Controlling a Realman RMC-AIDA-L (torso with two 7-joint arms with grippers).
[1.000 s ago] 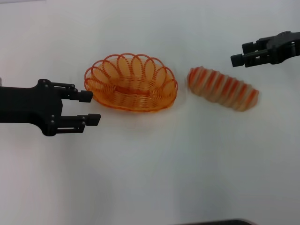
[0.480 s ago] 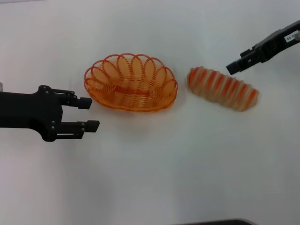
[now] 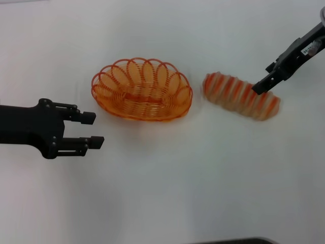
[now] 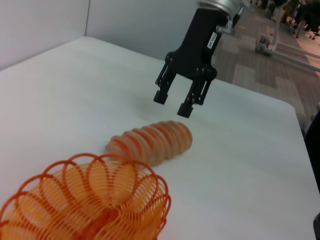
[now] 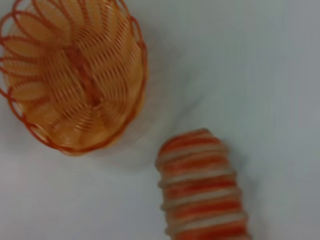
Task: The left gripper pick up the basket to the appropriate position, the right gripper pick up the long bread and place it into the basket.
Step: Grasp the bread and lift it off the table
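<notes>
Clearly the long bread (image 3: 241, 96) lies flat on the white table (image 3: 162, 193), its long axis slanting from near the basket (image 3: 142, 90) outward to our right. Our right gripper (image 4: 173, 103) hangs over the loaf's back edge near its outer end, fingers spread and empty, so it must move further over the loaf before it can straddle it. Just left of the basket, apart from its rim, our left gripper (image 3: 90, 129) waits with fingers spread. We judge there is open room on all sides.

My matt black left gripper (image 3: 94, 130) is facing the glossy orange wire basket (image 3: 142, 89); the table (image 3: 162, 193) is looking smooth, matt white.
</notes>
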